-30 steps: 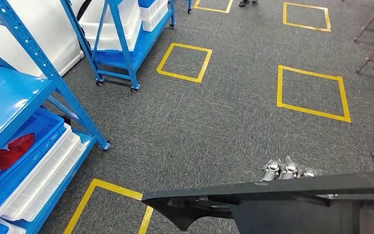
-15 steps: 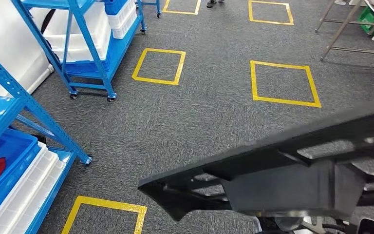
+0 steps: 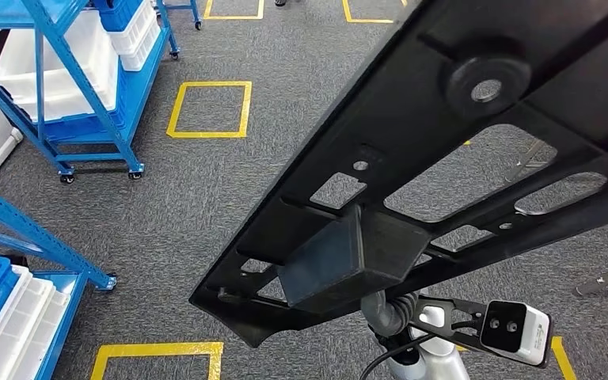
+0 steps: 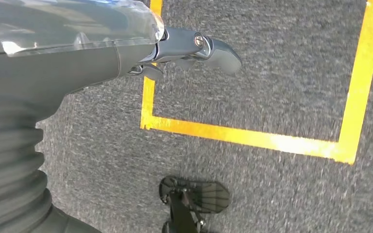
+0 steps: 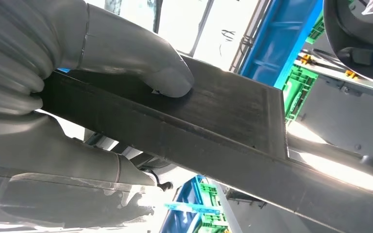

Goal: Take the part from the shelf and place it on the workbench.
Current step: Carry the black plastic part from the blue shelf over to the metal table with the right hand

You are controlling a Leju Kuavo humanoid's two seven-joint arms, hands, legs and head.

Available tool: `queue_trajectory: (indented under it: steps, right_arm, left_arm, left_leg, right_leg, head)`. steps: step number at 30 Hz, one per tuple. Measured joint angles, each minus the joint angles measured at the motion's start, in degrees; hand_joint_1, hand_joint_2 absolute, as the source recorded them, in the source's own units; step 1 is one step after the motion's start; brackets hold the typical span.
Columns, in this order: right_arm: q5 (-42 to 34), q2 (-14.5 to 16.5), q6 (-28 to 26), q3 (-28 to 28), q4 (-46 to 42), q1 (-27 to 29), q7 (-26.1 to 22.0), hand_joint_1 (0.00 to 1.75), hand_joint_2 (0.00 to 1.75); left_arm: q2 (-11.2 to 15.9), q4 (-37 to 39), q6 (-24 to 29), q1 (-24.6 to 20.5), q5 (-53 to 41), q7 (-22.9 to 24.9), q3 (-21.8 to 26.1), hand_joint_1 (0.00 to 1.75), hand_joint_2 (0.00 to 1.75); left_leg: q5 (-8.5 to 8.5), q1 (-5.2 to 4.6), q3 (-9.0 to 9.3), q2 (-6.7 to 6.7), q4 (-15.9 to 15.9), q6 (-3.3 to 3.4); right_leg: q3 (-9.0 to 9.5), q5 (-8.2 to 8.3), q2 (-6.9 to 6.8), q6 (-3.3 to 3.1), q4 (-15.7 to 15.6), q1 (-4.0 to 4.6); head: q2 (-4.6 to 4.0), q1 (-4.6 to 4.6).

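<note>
**One hand clamped on the black part, carried above the carpet**

One thick grey thumb presses the flat face of the black part [image 5: 213,121] while the rest of the right hand [image 5: 73,97] wraps beneath it, so the fingers [image 5: 126,58] are clamped on the part's edge. From that grip the part runs outward as a long dark bar with a raised rib along its length.

In the head view the part [image 3: 443,158] slants across the picture, high above the grey carpet [image 3: 229,198], with cut-out openings, a round boss near its upper end and a boxy block on its underside. Below the part's lower end a white camera module [image 3: 514,331] sits on a silver arm.

The left hand [image 4: 189,48] hangs over the carpet, holding nothing; whether its fingers are apart or curled cannot be told.

To the left of the part, yellow tape squares [image 3: 210,109] mark the carpet. Beyond them, further left of the part, stand blue shelves [image 3: 55,87] holding white bins [image 3: 87,55].
</note>
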Motion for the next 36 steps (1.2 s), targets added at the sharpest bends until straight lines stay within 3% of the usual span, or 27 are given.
queue_trajectory:
  steps: [2, 4, 6, 7, 8, 9, 11, 13, 15, 17, 19, 21, 23, 24, 25, 28, 30, 32, 34, 36]
  right_arm:
    - [-0.06, -0.44, -0.66, 0.91, 0.94, -0.96, 0.01, 1.75, 1.75]
    - [-0.43, -0.89, -1.38, 1.61, 1.65, -2.24, 0.00, 1.75, 1.75]
    - [-0.91, -1.24, -2.12, 2.18, 2.32, -3.50, -0.04, 1.75, 1.75]
    - [-1.08, -1.42, -2.39, 2.37, 2.66, -3.88, -0.04, 1.75, 1.75]
    - [-1.17, -1.64, -2.57, 2.49, 2.97, -4.08, -0.03, 1.75, 1.75]
    - [-1.21, -1.88, -2.71, 2.57, 3.26, -4.23, -0.03, 1.75, 1.75]
    - [-1.22, -2.31, -3.15, 2.74, 3.73, -4.65, -0.01, 1.75, 1.75]
    - [-1.22, -2.65, -3.71, 2.88, 3.98, -5.06, -0.02, 1.75, 1.75]
    - [-1.24, -3.01, -4.18, 2.94, 4.11, -5.09, -0.02, 1.75, 1.75]
    - [-1.39, -3.54, -4.42, 2.95, 4.14, -4.86, 0.00, 1.75, 1.75]
    - [-1.66, -4.19, -4.37, 2.95, 4.16, -4.82, -0.02, 1.75, 1.75]
    - [-2.03, -4.71, -4.13, 2.95, 4.32, -4.90, -0.03, 1.75, 1.75]
    - [-2.49, -5.13, -3.74, 2.95, 4.66, -4.82, -0.02, 1.75, 1.75]
    - [-2.68, -5.34, -3.60, 2.95, 4.85, -4.74, -0.02, 1.75, 1.75]
    - [-2.82, -5.53, -3.53, 2.95, 5.00, -4.69, -0.02, 1.75, 1.75]
    - [-3.28, -5.97, -3.50, 2.93, 5.20, -4.73, -0.03, 1.75, 1.75]
    - [-3.74, -6.13, -3.43, 2.92, 5.32, -4.78, -0.04, 1.75, 1.75]
    - [-4.19, -6.30, -3.35, 2.92, 5.57, -4.76, -0.04, 1.75, 1.75]
    - [-4.77, -6.46, -3.15, 2.92, 5.81, -4.85, -0.04, 1.75, 1.75]
    - [-5.30, -6.54, -2.84, 2.93, 6.02, -5.01, -0.04, 1.75, 1.75]
  left_arm:
    - [-0.37, 0.00, -0.07, -0.25, -0.19, 0.00, 0.00, 0.00, 1.75]
    - [-0.73, 0.01, -0.20, -0.56, -0.47, 0.10, -0.01, 0.00, 1.75]
    - [-0.96, 0.02, -0.25, -0.58, -0.61, 0.51, -0.02, 0.00, 1.75]
    - [-1.03, 0.02, -0.23, -0.54, -0.63, 0.77, -0.02, 0.00, 1.75]
    - [-1.10, 0.02, -0.21, -0.52, -0.64, 0.95, -0.02, 0.00, 1.75]
    - [-1.19, 0.02, -0.21, -0.53, -0.66, 1.05, -0.02, 0.00, 1.75]
    - [-1.33, 0.02, -0.20, -0.63, -0.73, 1.15, -0.02, 0.00, 1.75]
    - [-1.39, 0.02, -0.19, -0.71, -0.85, 1.26, -0.02, 0.00, 1.75]
    - [-1.43, 0.02, -0.17, -0.80, -0.90, 1.42, -0.02, 0.00, 1.75]
    - [-1.48, 0.02, -0.15, -1.04, -0.76, 1.54, -0.02, 0.00, 1.75]
    - [-1.57, 0.02, -0.14, -1.21, -0.58, 1.56, -0.02, 0.00, 1.75]
    - [-1.75, 0.02, -0.11, -0.96, -0.50, 1.54, -0.02, 0.00, 1.75]
    - [-1.93, 0.02, 0.12, -0.56, -0.50, 1.52, -0.01, 0.00, 1.75]
    - [-2.02, 0.02, 0.28, -0.44, -0.54, 1.53, -0.01, 0.00, 1.75]
    - [-2.14, 0.02, 0.45, -0.40, -0.60, 1.53, -0.01, 0.00, 1.75]
    - [-2.79, 0.02, 0.86, -0.32, -0.85, 1.41, -0.02, 0.00, 1.75]
    - [-3.18, 0.02, 1.10, -0.13, -0.81, 1.21, -0.02, 0.00, 1.75]
    - [-3.53, 0.02, 1.31, -0.06, -0.56, 1.01, -0.01, 0.00, 1.75]
    - [-3.89, 0.02, 1.40, -0.13, -0.36, 0.79, -0.01, 0.00, 1.75]
    - [-4.09, 0.02, 1.45, 0.05, -0.26, 0.66, 0.01, 0.00, 1.75]
  left_leg:
    - [-0.23, 0.03, 0.22, 0.44, 0.00, -0.58]
    - [-1.94, 0.21, -0.64, -1.83, 2.36, -1.02]
    - [-5.56, 0.43, -3.89, -4.69, 9.36, -1.26]
    - [-7.08, 0.48, -5.87, -5.20, 13.34, -1.39]
    - [-7.65, 0.51, -7.37, -5.39, 16.04, -1.51]
    - [-6.96, 0.58, -7.88, -5.44, 16.53, -1.60]
    - [-2.79, 0.87, -5.87, -5.99, 11.07, -1.72]
    - [0.37, 1.29, -2.84, -8.39, 3.80, -1.77]
    - [0.72, 1.36, -1.78, -9.92, 1.09, -1.51]
    - [0.84, 1.27, -1.74, -9.01, 0.83, -0.86]
    - [1.09, 1.31, -1.54, -7.77, 0.42, -0.07]
    - [1.09, 1.09, -1.38, -6.30, 0.18, 0.55]
    - [0.91, 0.83, -1.36, -4.71, 0.19, 0.83]
    - [0.82, 0.77, -1.32, -3.97, 0.20, 0.86]
    - [0.71, 0.74, -1.23, -3.30, 0.20, 0.82]
    - [0.18, 0.58, -0.62, -1.60, 0.24, 0.38]
    - [-0.18, 0.40, -0.31, -0.64, 0.25, -0.19]
    - [-0.46, 0.35, 0.01, 0.25, 0.12, -0.81]
    - [-1.58, 0.51, -0.22, -1.29, 1.42, -1.37]
    - [-4.60, 0.69, -2.79, -4.21, 7.04, -1.74]
  right_leg:
    - [0.00, 0.31, 1.32, -0.50, -0.42, -0.15]
    - [0.31, 0.75, 2.51, -1.11, -1.10, -0.57]
    - [0.45, 0.95, 3.77, -1.51, -1.35, -0.77]
    - [0.44, 0.96, 4.48, -1.57, -1.33, -0.76]
    - [0.46, 0.96, 5.26, -1.58, -1.29, -0.76]
    - [0.50, 0.94, 6.07, -1.54, -1.21, -0.78]
    - [0.64, 0.76, 7.73, -1.27, -0.88, -0.93]
    - [0.40, 0.46, 9.16, -0.72, -0.21, -1.00]
    - [-0.22, 0.45, 10.37, 0.01, 0.19, -1.10]
    - [-0.62, 0.62, 11.28, 0.76, 0.17, -1.27]
    - [-1.53, -0.53, 9.33, 1.32, 1.97, -1.21]
    - [-4.57, -3.73, 5.91, 1.71, 8.18, -1.20]
    - [-8.20, -6.27, 4.52, 1.96, 15.10, -1.37]
    - [-8.92, -6.16, 4.29, 1.99, 16.31, -1.41]
    - [-8.42, -4.99, 4.09, 1.96, 15.20, -1.43]
    - [-2.52, -0.09, 1.81, 1.27, 3.78, -0.96]
    - [-0.73, 0.49, 0.93, 0.57, 0.18, -0.38]
    - [-0.67, 0.51, 2.09, -0.02, -0.07, -0.30]
    - [-0.23, 0.76, 3.16, -0.63, -0.69, -0.63]
    - [0.11, 0.91, 4.16, -1.10, -1.07, -0.86]
  head:
    - [0.00, 0.00]
    - [0.00, 0.01]
    - [0.00, 0.01]
    - [0.00, 0.00]
    - [0.00, 0.00]
    - [0.00, 0.00]
    - [0.00, 0.00]
    - [0.00, 0.00]
    - [0.00, -0.01]
    - [0.00, -0.01]
    - [0.00, 0.01]
    - [0.00, 0.02]
    - [0.00, 0.01]
    - [0.00, 0.01]
    - [0.00, 0.01]
    - [0.00, 0.01]
    - [0.00, 0.01]
    - [0.00, 0.01]
    - [0.00, 0.00]
    - [0.00, 0.00]
